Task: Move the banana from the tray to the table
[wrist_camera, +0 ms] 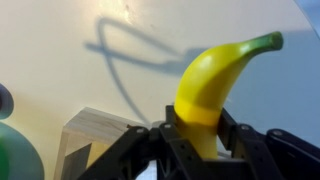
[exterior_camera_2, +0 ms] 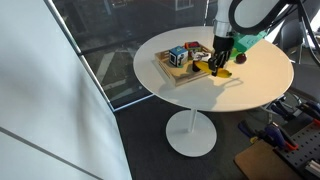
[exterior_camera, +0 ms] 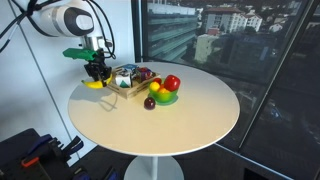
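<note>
One round table point(exterior_camera: 190, 125). One wooden tray point(exterior_camera: 128, 90) near its 10 o'clock edge in an exterior view. One gripper point(exterior_camera: 95, 76) at the tray's 9 o'clock, jaws clamped on one banana point(wrist_camera: 212, 85), outside the tray beside its corner. One red apple point(exterior_camera: 172, 82) and one dark round fruit point(exterior_camera: 150, 102) at the tray's 4 o'clock.

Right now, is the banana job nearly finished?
Nearly. Done: the banana is out of the wooden tray, and the end effector is shut on it. In hand: it is held over the table, beside the tray's corner. Left: set it down on the table and let go.
</note>
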Robot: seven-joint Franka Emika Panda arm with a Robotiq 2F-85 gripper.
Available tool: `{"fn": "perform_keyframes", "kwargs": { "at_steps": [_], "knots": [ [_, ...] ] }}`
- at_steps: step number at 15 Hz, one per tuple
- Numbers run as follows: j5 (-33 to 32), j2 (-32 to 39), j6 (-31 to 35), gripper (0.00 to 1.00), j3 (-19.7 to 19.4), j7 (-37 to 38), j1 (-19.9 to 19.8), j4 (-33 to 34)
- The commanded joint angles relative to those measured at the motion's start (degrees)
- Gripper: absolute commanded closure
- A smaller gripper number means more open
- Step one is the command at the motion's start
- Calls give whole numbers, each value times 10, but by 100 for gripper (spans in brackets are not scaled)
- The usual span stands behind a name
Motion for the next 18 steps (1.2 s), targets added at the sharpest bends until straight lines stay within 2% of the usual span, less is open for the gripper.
{"fn": "perform_keyframes", "kwargs": {
  "at_steps": [1, 9, 14, 18],
  "knots": [
    [-15, -41, -44, 82, 8, -2, -5, -18],
    [-71, -54, -90, 82, 18, -57, -6, -19],
    [-110, -52, -76, 82, 19, -152, -9, -20],
    [-105, -51, -70, 82, 18, -246, -14, -17]
  ]
}}
